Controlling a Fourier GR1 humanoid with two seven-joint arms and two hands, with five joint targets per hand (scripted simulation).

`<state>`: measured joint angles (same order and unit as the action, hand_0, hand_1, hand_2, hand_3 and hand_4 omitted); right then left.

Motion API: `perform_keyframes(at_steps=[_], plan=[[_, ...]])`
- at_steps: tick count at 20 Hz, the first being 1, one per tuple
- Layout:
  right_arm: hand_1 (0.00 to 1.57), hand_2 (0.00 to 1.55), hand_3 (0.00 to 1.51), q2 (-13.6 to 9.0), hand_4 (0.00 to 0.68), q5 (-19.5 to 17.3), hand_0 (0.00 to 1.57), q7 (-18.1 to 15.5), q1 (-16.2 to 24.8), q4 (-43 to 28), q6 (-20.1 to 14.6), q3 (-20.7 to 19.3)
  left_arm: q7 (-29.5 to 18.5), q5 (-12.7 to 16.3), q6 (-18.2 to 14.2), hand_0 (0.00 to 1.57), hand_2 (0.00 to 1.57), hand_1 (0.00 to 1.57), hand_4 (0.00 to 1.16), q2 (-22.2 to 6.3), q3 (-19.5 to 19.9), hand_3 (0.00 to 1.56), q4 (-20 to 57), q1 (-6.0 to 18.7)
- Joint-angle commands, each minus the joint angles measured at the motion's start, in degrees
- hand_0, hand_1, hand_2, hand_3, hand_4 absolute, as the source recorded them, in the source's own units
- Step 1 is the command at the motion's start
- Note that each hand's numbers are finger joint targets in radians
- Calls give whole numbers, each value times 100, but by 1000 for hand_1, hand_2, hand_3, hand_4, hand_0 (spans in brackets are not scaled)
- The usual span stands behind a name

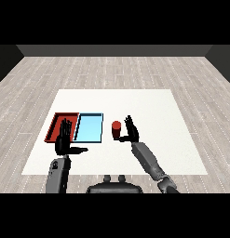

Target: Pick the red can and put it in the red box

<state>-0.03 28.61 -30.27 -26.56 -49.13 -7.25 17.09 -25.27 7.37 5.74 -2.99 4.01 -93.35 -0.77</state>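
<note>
Fingers of the right hand (131, 130) stand straight beside the red can (116, 129), not curled round it.

Bare test room – white table (149, 100), plank floor (111, 69).

The table (135, 100) has a plain white top, smooth and matt, with no grain or sheen. The floor (111, 69) around it looks like pale grey wood planks, with visible seams and a faint grain. The red tray (56, 122) and the light blue tray (91, 128) look like smooth plastic, the blue one's base slightly glossy. The red can (116, 130) has an even, matt surface. Both forearms (146, 158) look like grey metal with a dull sheen; the left hand (64, 142) and right hand (131, 132) are matt black.
</note>
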Motion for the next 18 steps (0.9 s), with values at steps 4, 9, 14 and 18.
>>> perform_keyframes(at_steps=[4, 9, 14, 18], plan=[[0, 0, 0, 3, 0, 7, 0, -90, -54, 206, 215, 41, -175, 92, 55, 0, 0, 0, 0, 14, 86, 0, 255, 235], [0, 0, 0, 3, 0, 686, 0, -198, -600, 842, -209, 385, -484, -405, -460, 0, 0, 0, 0, 283, -594, 0, 184, -100], [0, 0, 0, 3, 0, 843, 0, -18, -1167, 1382, -62, 259, -252, -60, -7, 0, 0, 0, 0, 137, -218, 0, -222, -317], [0, 0, 0, 3, 0, 1024, 0, -294, -1078, 1452, -266, 692, -92, -100, -158, 0, 0, 0, 0, 242, -253, 0, 202, 272]])
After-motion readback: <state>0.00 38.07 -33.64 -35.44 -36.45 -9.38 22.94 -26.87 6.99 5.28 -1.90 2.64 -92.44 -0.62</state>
